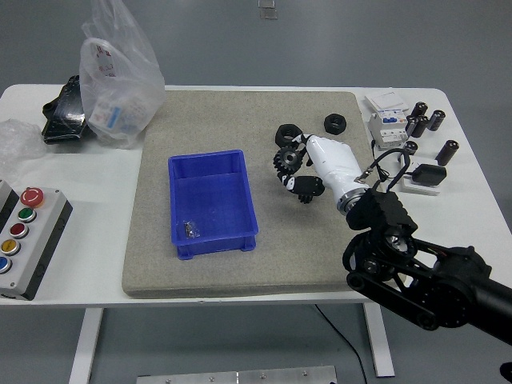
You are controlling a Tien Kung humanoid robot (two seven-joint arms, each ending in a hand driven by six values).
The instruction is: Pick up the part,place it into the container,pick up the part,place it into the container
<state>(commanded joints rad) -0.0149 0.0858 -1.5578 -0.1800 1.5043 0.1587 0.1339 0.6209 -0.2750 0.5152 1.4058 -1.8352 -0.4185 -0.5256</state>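
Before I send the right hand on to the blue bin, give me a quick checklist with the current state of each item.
1. Gear held in right hand: ok, fingers curl around it.
2. Gear lifted clear of the mat: ok.
3. Blue bin upright and open: ok.
4. Room in the bin: ok, only a small metal part inside.
5. Path from hand to bin: ok, bare mat between.
6. Small gear clear of the hand: cannot tell, fingers overlap it.

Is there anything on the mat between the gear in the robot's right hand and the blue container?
Nothing visible blocks it. The right hand holds the gear just right of the blue container, with only bare mat between. The small gear lies below the hand, off that path.
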